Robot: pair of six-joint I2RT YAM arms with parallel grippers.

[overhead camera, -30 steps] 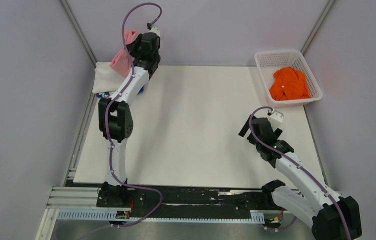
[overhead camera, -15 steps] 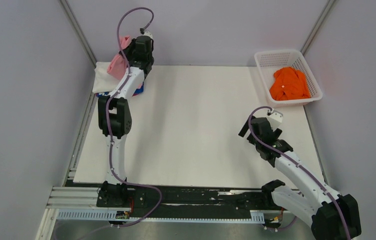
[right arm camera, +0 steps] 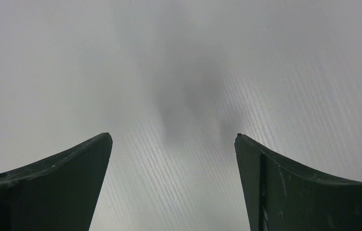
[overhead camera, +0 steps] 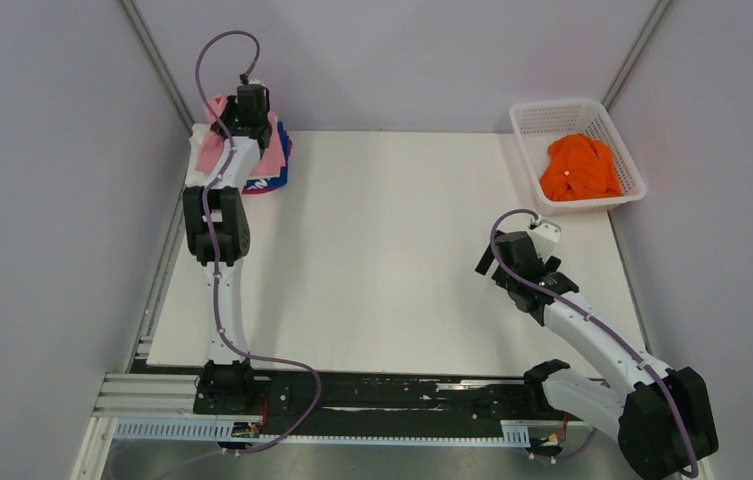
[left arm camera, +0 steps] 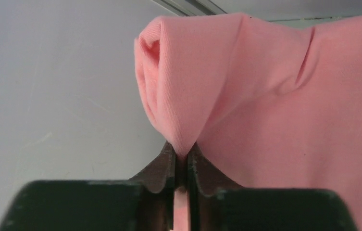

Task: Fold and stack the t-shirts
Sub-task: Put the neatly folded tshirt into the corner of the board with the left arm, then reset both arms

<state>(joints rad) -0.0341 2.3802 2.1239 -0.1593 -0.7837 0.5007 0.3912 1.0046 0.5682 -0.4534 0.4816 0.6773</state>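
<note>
The left pincer [left arm camera: 181, 150] was closed on a fold of the pink shirt [left arm camera: 275, 96]. Its jaws were almost touching, with only a thin pinch of cloth between them. Above the jaws the cloth bulged into a rounded, rolled edge on the left and spread flatter to the right.

In the top view the left arm reached out to the far left corner of the surface [overhead camera: 402, 250]. The pink shirt lay there over the pile, showing on both sides of the arm. Beneath it a white shirt [overhead camera: 195, 145] peeped out at the left edge, and a blue and red shirt [overhead camera: 269, 184] at the near right edge. The arm hid the middle of the pink shirt, so how neatly it sat on the pile could not be told.

The right pincer [right arm camera: 174, 139] was spread wide and held nothing. Only bare surface and a soft shadow showed between its fingers. From above it hung over the right part of the surface, well apart from the pile. The orange shirt [overhead camera: 579, 167] lay crumpled in the white basket [overhead camera: 552, 106] at the far right corner, with neither arm touching it.
</note>
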